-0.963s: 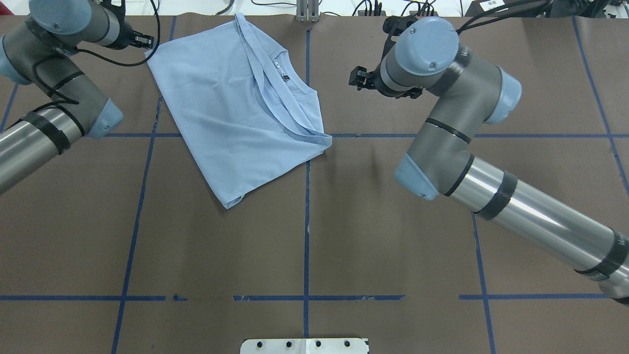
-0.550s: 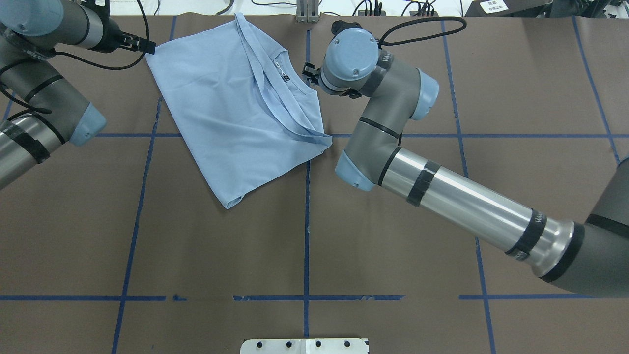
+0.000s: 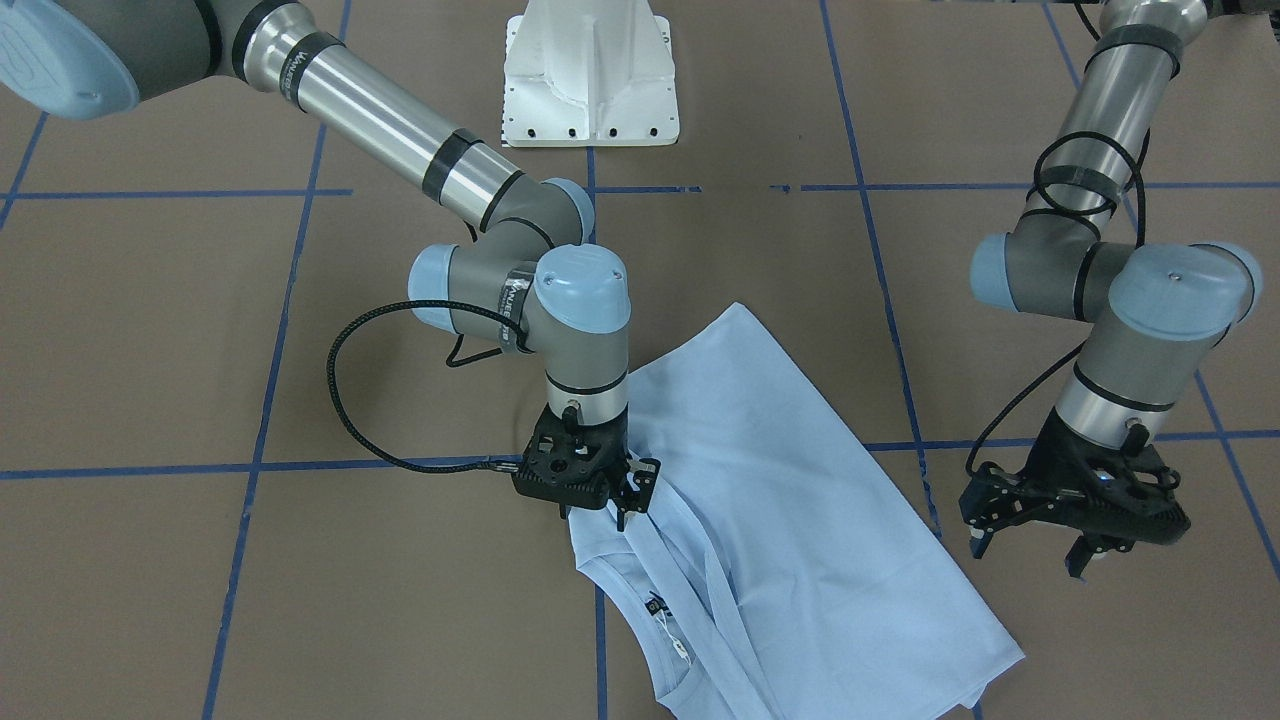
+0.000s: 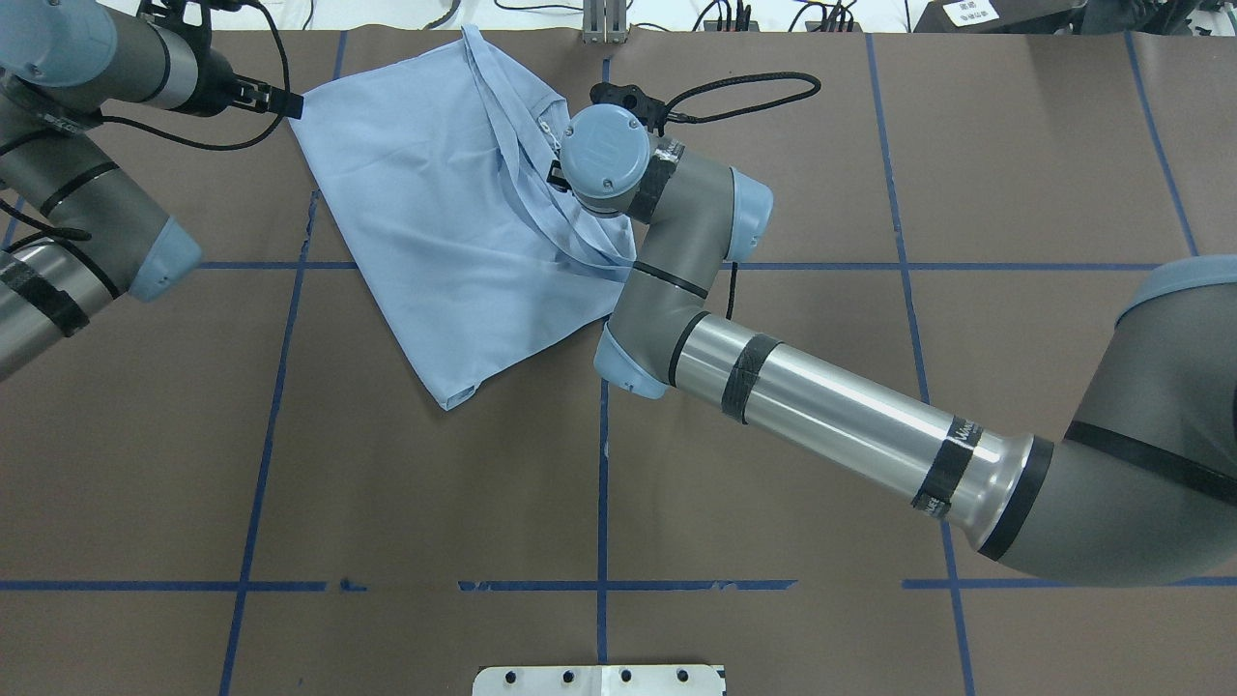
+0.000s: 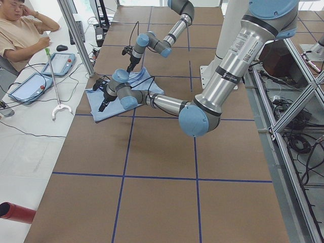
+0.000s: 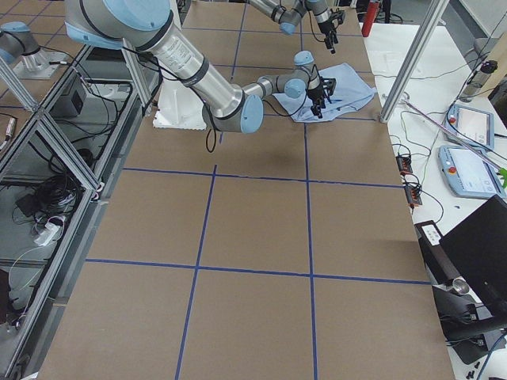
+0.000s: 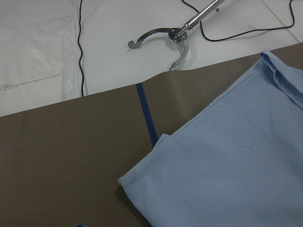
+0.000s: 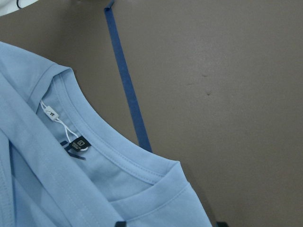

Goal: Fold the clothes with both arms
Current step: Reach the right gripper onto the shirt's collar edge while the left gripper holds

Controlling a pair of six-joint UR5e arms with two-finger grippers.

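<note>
The light blue T-shirt (image 4: 454, 222) lies part-folded at the table's far middle-left, collar (image 8: 118, 151) with dark label (image 8: 80, 144) facing the far right. My right gripper (image 3: 636, 497) stands open over the shirt's edge beside the collar, its tips low against the fabric; in the overhead view its own wrist hides it. My left gripper (image 3: 1028, 558) is open and holds nothing. It hovers just off the shirt's far-left corner (image 7: 125, 182), also seen overhead as the left gripper (image 4: 293, 101).
The white pedestal base (image 3: 590, 75) sits at the near table edge. Blue tape lines (image 4: 601, 464) cross the brown tabletop. A metal reacher tool (image 7: 175, 38) and cables lie on the white surface past the far edge. A person (image 5: 23, 30) sits at the side bench.
My right arm has swung left from the open table to the shirt, bringing its gripper down at the collar. The left gripper has risen slightly near the shirt's corner.
</note>
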